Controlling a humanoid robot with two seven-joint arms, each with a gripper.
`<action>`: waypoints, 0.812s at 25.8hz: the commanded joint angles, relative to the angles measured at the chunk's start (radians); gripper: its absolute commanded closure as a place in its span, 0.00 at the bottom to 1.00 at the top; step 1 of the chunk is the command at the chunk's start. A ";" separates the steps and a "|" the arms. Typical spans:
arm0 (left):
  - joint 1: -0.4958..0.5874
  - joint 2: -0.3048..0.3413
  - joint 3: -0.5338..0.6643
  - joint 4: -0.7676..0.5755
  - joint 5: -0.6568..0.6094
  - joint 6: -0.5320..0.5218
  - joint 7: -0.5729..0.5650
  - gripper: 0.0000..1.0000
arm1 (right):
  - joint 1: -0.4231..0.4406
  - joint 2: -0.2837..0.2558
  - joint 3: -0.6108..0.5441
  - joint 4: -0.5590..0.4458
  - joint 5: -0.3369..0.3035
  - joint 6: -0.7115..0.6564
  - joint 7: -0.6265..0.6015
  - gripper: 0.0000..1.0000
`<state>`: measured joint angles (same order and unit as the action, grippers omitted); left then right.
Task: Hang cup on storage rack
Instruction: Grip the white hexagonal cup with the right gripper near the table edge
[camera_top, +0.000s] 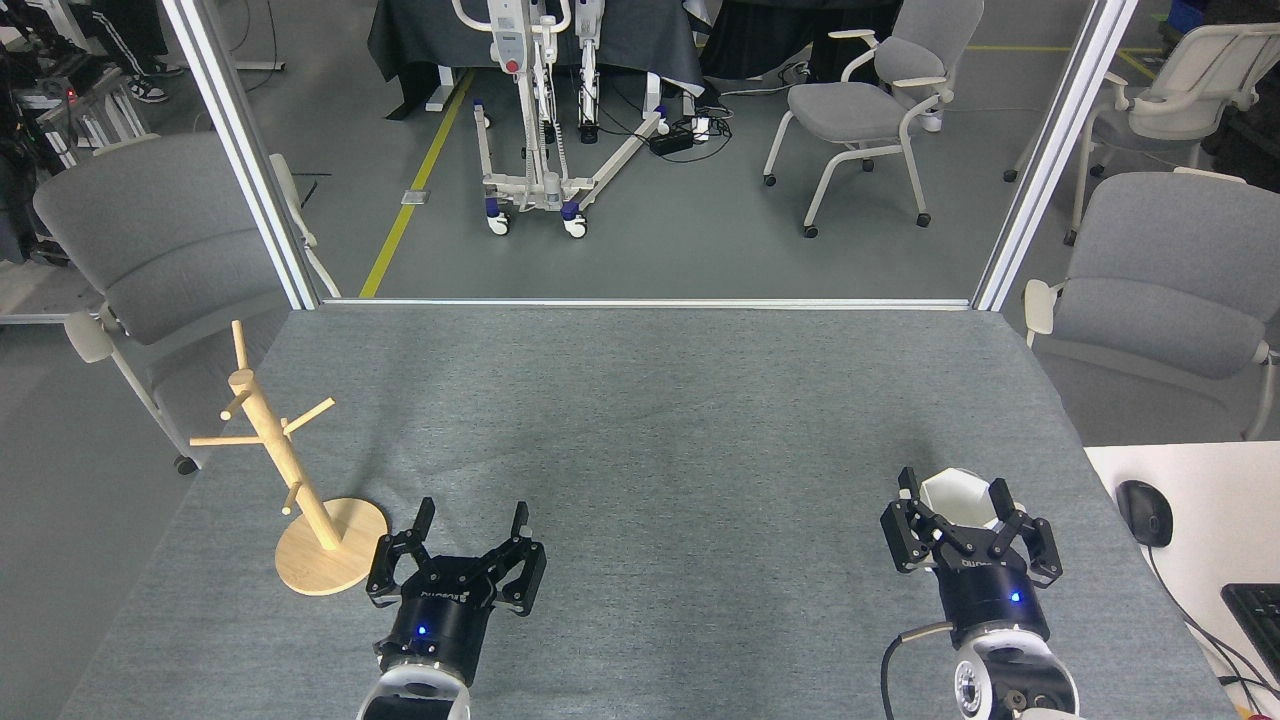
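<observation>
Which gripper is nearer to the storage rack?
Left. The left gripper sits just right of the storage rack; the right gripper is far across the table.

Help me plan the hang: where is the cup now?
In the head view, the cup sits near the table's right edge, between the right tool's fingers, far from the storage rack at left.

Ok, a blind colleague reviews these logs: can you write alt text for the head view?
The right gripper straddles a white cup on a grey table. The left gripper sits open and empty beside a wooden mug rack at the table's left edge.
</observation>
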<state>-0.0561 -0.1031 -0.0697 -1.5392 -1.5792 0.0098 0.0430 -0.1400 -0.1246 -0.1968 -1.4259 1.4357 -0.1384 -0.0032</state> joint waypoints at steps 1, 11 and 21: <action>0.002 -0.001 -0.002 -0.002 -0.008 0.001 0.015 0.00 | -0.003 0.003 0.005 -0.001 0.000 0.002 0.000 0.01; -0.002 -0.006 -0.002 -0.005 0.005 -0.001 0.035 0.00 | 0.007 -0.003 0.007 -0.002 0.000 0.003 0.000 0.01; 0.002 -0.009 -0.006 0.005 0.005 -0.001 0.037 0.00 | 0.068 -0.086 -0.018 0.062 -0.011 0.013 -0.008 0.01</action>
<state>-0.0540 -0.1093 -0.0740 -1.5374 -1.5739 0.0084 0.0793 -0.0903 -0.1915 -0.2069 -1.3983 1.4293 -0.1364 -0.0072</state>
